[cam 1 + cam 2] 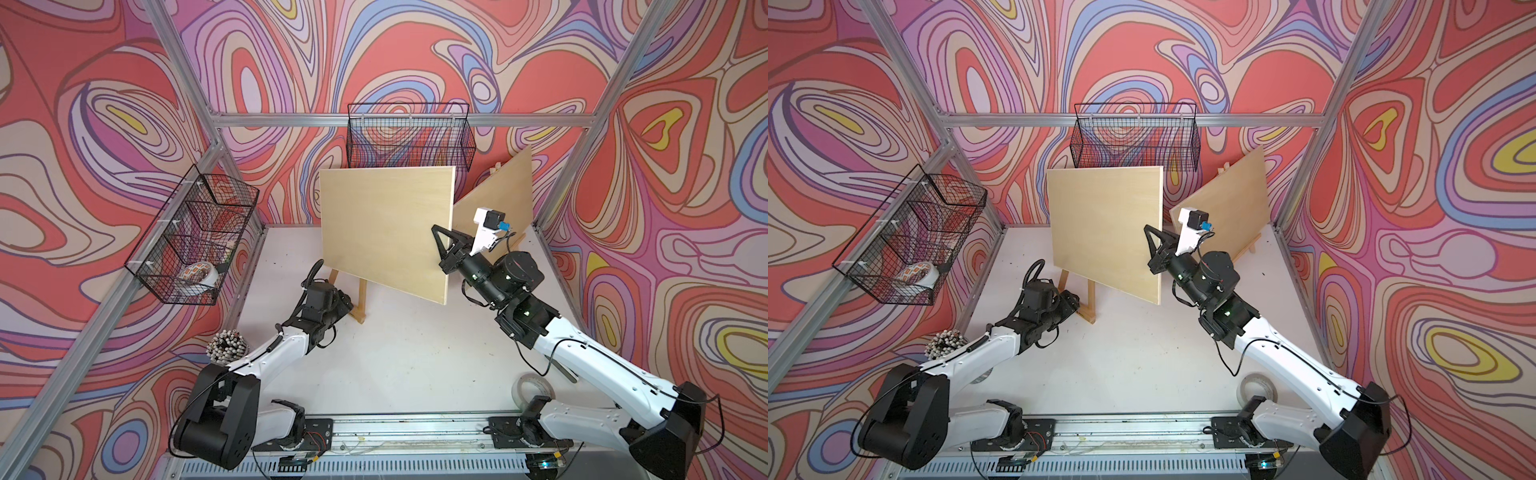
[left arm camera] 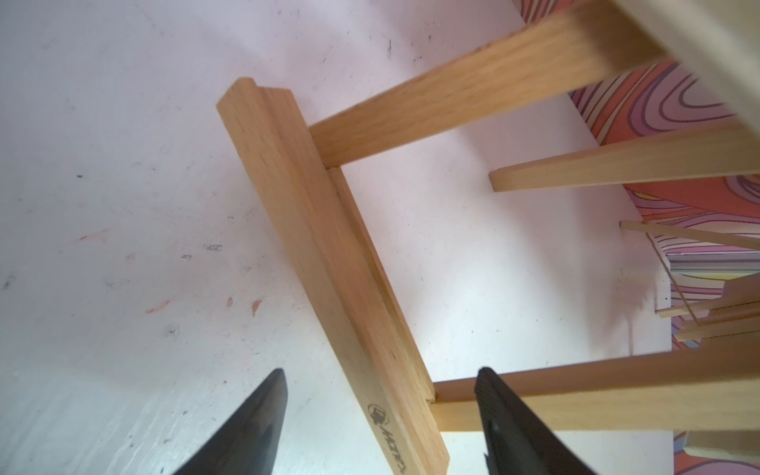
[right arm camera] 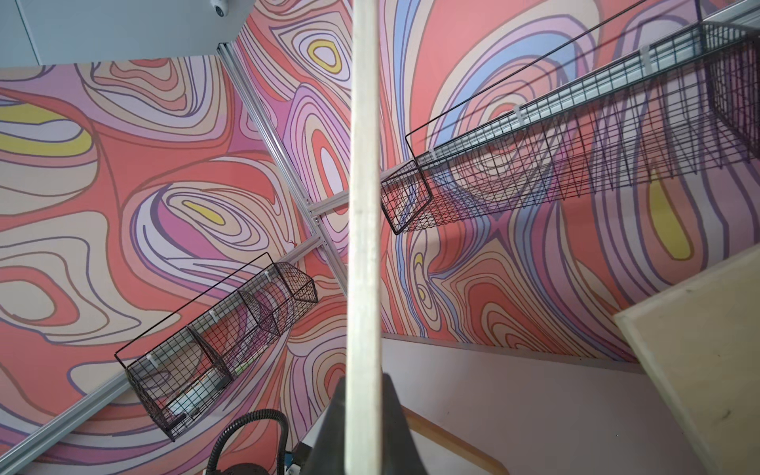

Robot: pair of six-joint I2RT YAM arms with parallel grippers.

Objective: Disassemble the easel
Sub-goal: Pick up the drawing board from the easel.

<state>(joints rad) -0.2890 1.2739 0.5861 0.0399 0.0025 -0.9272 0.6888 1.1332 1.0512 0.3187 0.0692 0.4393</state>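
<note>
Whole table [image 1: 395,353] [image 1: 1121,353] is overlooked from high at the front in both top views; easel ledge [image 2: 329,267] and board [image 3: 364,205], edge-on, are framed close by left and right wrist views.

easel [image 1: 362,299] mostly hidden behind board [image 1: 386,232], just legs poking out at its 7 o'clock. ledge [image 2: 329,246] logo cut off, unreadable.

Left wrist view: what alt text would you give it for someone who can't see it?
The left gripper stands open, its dark fingers either side of the cross rail of a wooden easel, not closed on it. Its legs run off from the rail over a scuffed white table.
</note>
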